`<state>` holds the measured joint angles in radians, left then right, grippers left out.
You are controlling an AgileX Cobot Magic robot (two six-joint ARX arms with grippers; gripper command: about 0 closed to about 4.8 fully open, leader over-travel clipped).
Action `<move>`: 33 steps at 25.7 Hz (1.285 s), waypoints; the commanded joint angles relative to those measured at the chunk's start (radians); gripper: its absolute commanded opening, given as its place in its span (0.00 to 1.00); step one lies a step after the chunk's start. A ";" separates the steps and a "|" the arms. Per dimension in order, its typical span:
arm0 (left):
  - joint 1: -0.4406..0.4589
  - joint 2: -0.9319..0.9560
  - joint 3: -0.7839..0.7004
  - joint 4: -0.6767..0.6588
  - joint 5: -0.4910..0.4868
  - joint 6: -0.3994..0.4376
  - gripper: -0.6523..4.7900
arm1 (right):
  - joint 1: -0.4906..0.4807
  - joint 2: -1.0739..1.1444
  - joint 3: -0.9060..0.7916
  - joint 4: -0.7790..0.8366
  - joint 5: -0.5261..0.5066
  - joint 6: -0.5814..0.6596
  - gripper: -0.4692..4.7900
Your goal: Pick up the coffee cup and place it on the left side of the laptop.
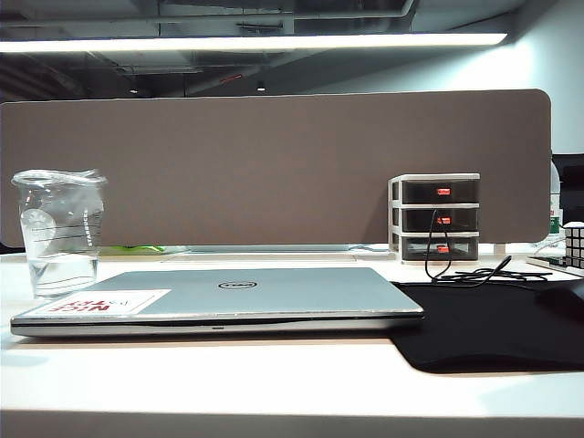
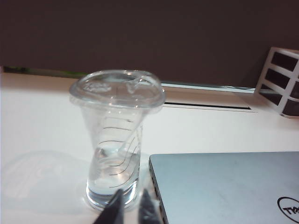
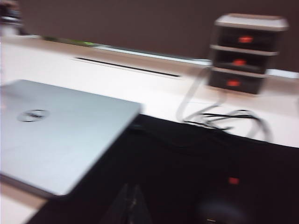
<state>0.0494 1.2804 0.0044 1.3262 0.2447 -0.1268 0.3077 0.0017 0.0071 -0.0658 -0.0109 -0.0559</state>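
Note:
The coffee cup (image 1: pixel 59 233) is a clear plastic tumbler with a lid. It stands upright on the white table just left of the laptop (image 1: pixel 246 297), with a little water in its bottom. In the left wrist view the coffee cup (image 2: pixel 117 135) looks pinched at its waist and stands beside the corner of the laptop (image 2: pixel 224 186). My left gripper (image 2: pixel 131 211) is drawn back from the cup's base, its fingertips nearly together with nothing between them. My right gripper (image 3: pixel 132 207) hangs shut over the black mat, right of the laptop (image 3: pixel 60 130). Neither gripper shows in the exterior view.
A black mat (image 1: pixel 493 324) lies right of the laptop. A small three-drawer unit (image 1: pixel 435 217) with a trailing black cable (image 1: pixel 465 269) stands at the back right. A brown partition (image 1: pixel 274 164) closes off the back of the table, and a puzzle cube (image 1: pixel 575 246) sits at the far right.

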 commanded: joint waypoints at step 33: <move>0.001 -0.865 0.003 -0.922 -0.088 0.025 0.11 | -0.016 0.000 -0.006 0.146 0.178 -0.137 0.09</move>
<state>0.0494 0.4335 0.0048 0.4259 0.1719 -0.1055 0.3000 0.0017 0.0071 0.0345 0.1486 -0.1898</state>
